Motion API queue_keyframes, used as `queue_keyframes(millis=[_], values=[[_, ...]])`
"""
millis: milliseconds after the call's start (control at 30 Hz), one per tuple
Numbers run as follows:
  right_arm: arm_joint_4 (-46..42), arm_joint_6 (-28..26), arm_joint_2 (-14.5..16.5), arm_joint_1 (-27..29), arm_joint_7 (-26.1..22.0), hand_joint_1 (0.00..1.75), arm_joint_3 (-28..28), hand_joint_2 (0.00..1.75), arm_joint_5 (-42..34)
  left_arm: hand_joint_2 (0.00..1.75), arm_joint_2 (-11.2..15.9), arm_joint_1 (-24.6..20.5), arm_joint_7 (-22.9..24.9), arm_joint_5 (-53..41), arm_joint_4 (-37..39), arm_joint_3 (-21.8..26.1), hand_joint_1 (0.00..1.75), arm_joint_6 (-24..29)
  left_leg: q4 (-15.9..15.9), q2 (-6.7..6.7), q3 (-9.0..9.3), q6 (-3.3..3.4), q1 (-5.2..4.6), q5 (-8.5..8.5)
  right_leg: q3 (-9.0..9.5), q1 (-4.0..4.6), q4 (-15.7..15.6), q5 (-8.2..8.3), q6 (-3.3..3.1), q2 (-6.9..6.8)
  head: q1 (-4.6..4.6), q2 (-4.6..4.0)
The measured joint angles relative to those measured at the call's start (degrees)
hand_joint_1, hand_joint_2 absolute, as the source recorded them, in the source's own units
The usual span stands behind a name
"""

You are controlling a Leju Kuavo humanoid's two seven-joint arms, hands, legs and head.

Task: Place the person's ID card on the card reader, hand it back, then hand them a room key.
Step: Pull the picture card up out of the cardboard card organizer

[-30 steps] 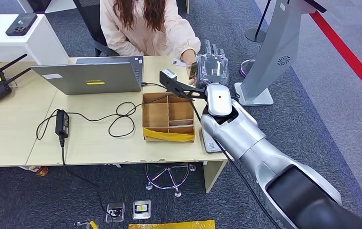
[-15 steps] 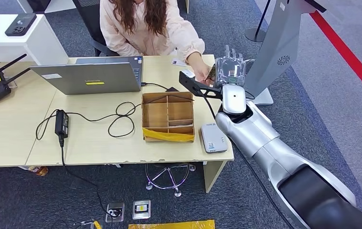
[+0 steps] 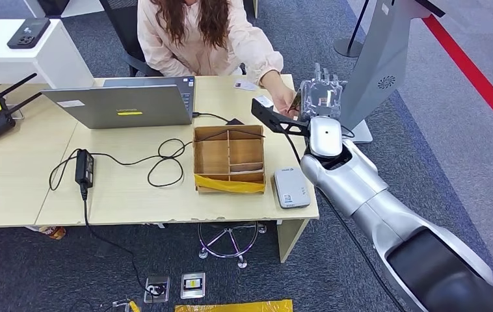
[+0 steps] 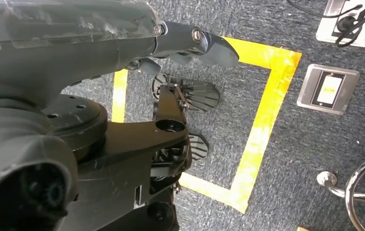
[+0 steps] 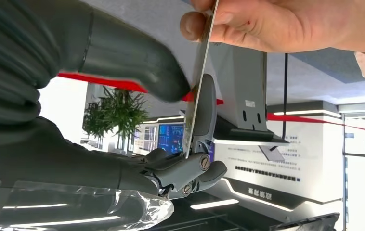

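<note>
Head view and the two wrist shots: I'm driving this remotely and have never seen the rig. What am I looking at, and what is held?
The head view looks down from the robot's body at a desk with a laptop, a divided cardboard box and a grey card reader. The silver arm ends in the right hand, meeting the person's hand. The right wrist view, from behind that hand, shows its thumb and a finger pinching a card that the person grips too. The left wrist view shows the left hand over carpet.

An office reception: desk [image 3: 133,188], laptop [image 3: 123,104], card reader [image 3: 291,187], kiosk [image 3: 377,65].
</note>
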Motion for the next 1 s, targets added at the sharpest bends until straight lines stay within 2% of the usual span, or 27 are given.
queue_keyframes(millis=[233, 667, 1000], values=[[-4.03, -0.12, -0.98, 1.46, 0.1, 0.0, 0.26, 0.0, -0.85, 0.0, 0.13, 0.45, 0.03, 0.06, 0.0, 0.0, 0.0, 0.38, -0.01, 0.02, 0.0, 0.0, 0.0, 0.0, -0.01, 0.0, 0.0, 0.0, 0.0, 0.01, 0.01, 0.0], [-6.39, -0.71, -2.46, 2.74, 0.05, 0.0, 0.29, 0.0, -2.96, 0.0, 0.12, 0.39, 0.21, -1.11, 0.0, 0.0, 0.0, 0.31, 0.0, 0.01, 0.01, -0.02, 0.0, 0.01, 0.0, 0.0, 0.0, 0.01, 0.0, 0.01, 0.0, 0.0], [-8.91, -3.46, -5.51, 5.47, 2.88, 0.0, -1.37, 0.0, -8.3, 0.0, 0.12, 0.38, 0.85, -1.3, 0.0, 0.0, 0.0, 0.22, 0.01, 0.0, 0.02, -0.02, 0.0, 0.01, 0.0, 0.0, -0.01, 0.0, 0.0, -0.02, -0.01, 0.0]])
